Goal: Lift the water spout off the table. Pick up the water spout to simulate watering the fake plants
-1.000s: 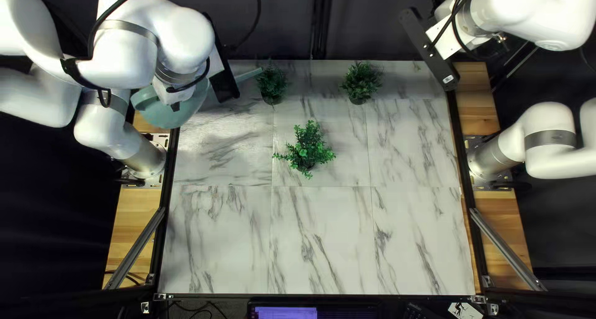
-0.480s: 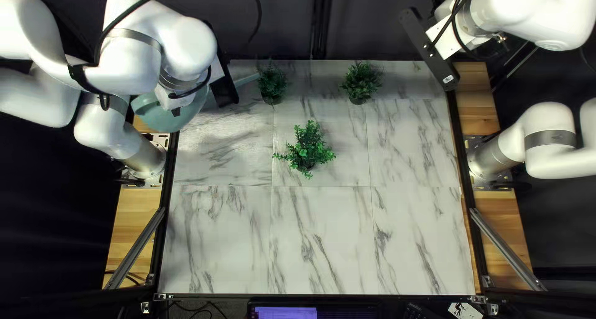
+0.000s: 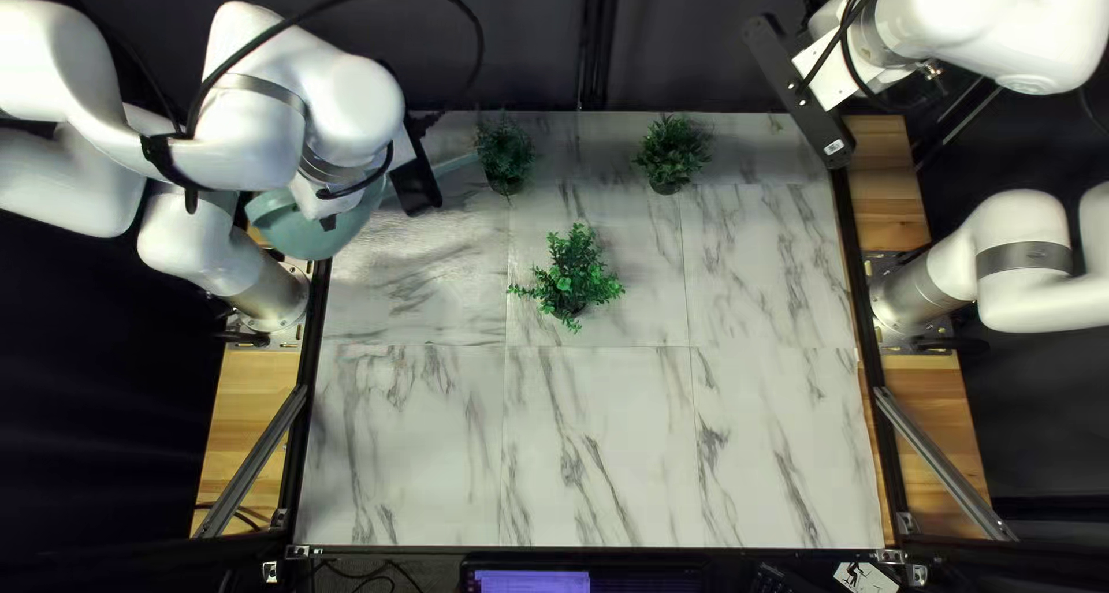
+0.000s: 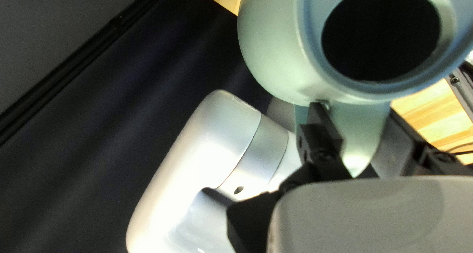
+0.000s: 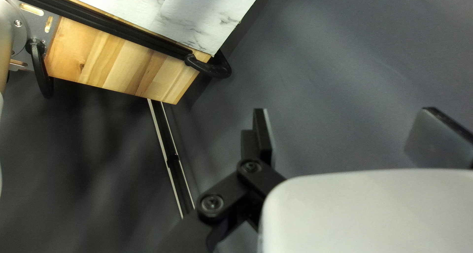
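Water spout (image 3: 303,242) up above the left side of the marble-patterned table (image 3: 595,443), well to the left of the front plant (image 3: 568,279) in the top left view; gripped by its pale green handle (image 4: 359,130) in the left gripper (image 3: 321,205), closed onto it from both sides; turned with its round dark opening (image 4: 381,33) towards the left wrist camera; thin tube (image 3: 459,162) aimed to the far left of the front plant, ending right by the back left plant (image 3: 506,154) as seen from above; partly hidden by the raised left arm. Beyond the front plant and to its left, the back left plant; beyond it and to its right, the back right plant (image 3: 674,154). Far off to the right of the front plant and beyond it, the right gripper (image 3: 827,71), raised; opened wide in its own wrist view, holding nothing.
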Motion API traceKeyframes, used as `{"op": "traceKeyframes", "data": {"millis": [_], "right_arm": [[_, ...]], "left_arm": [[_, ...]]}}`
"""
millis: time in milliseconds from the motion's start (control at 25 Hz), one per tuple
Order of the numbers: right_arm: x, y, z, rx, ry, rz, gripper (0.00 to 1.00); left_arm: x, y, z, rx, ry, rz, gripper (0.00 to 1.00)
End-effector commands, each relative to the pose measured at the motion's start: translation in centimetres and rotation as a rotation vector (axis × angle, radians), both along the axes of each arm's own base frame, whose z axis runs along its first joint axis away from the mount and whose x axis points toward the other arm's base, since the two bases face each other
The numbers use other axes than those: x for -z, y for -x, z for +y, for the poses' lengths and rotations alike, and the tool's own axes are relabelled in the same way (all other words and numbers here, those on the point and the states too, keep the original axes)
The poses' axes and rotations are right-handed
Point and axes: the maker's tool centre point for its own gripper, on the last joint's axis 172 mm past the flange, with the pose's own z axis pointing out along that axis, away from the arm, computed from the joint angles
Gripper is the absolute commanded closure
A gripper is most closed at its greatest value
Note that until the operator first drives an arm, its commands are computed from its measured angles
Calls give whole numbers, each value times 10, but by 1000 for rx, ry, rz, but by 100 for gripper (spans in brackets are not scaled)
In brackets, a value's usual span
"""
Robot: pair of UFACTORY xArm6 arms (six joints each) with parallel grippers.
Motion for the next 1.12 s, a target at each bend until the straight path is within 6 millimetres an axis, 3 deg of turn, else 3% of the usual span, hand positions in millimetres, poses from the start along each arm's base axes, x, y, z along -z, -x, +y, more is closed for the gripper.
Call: {"op": "traceKeyframes", "data": {"millis": [40, 1120], "right_arm": [[0, 0, 0, 0, 0, 0, 0], [0, 0, 0, 0, 0, 0, 0]], "left_arm": [[-2, 0, 0, 1, 5, 5, 100], [5, -3, 9, -8, 15, 29, 100]]}}
